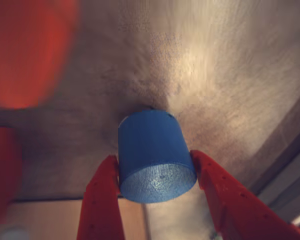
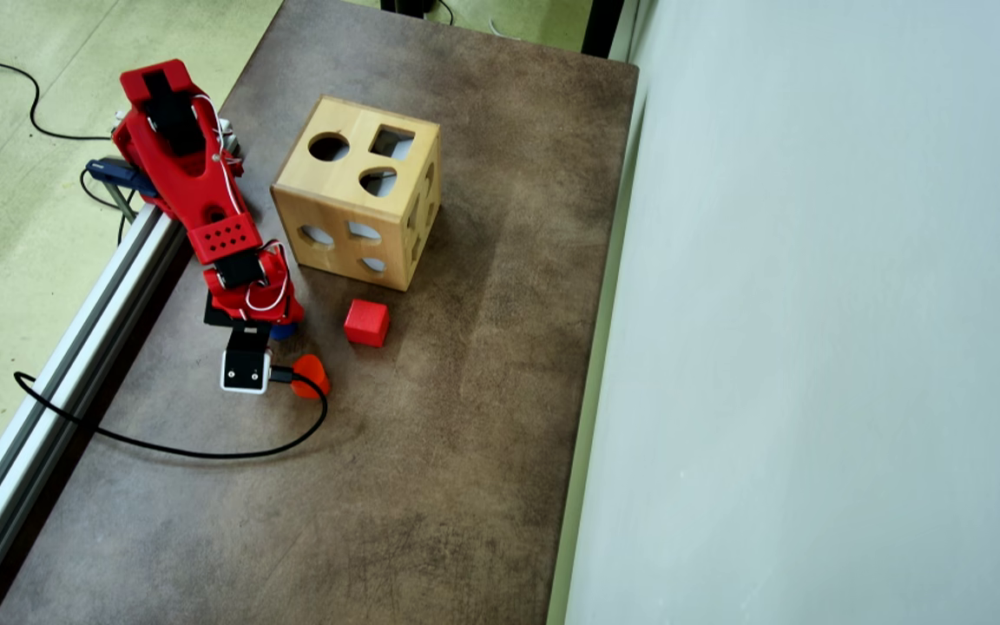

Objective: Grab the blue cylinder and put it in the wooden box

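Note:
The blue cylinder (image 1: 150, 140) fills the middle of the wrist view, its flat end facing the camera. My gripper (image 1: 152, 155) is shut on it, one red finger (image 1: 102, 200) pressed against its left side and the other against its right. The table behind it is streaked with blur. From overhead, only a sliver of the blue cylinder (image 2: 283, 331) shows under the gripper (image 2: 279, 325), which sits at the table's left part. The wooden box (image 2: 352, 187), with shaped holes in its faces, stands a little up and to the right of the gripper.
A red cube (image 2: 366, 323) lies just right of the gripper, below the box. An orange-red rounded block (image 2: 312, 376) rests beside the wrist camera. A metal rail (image 2: 75, 347) runs along the table's left edge; a black cable (image 2: 205, 451) loops across the table. A pale wall (image 2: 812, 347) borders the right.

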Motion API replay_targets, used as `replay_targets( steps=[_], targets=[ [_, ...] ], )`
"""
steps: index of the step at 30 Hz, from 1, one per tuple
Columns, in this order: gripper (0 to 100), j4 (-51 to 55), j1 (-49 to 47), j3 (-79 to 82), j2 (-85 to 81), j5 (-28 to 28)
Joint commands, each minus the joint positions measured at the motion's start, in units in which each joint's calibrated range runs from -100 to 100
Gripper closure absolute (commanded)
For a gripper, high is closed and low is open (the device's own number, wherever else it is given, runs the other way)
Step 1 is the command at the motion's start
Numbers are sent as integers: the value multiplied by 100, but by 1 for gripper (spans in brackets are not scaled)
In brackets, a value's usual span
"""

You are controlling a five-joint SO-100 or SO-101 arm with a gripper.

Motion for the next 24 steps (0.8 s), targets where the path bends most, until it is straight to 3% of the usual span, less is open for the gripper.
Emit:
replay_targets(
  steps=[1, 13, 24],
  targets=[
    [98, 116, -62, -26, -1249, -20],
    [98, 1266, -54, -62, -3627, -68],
    [98, 1282, -953, -44, -4994, -1035]
  ],
)
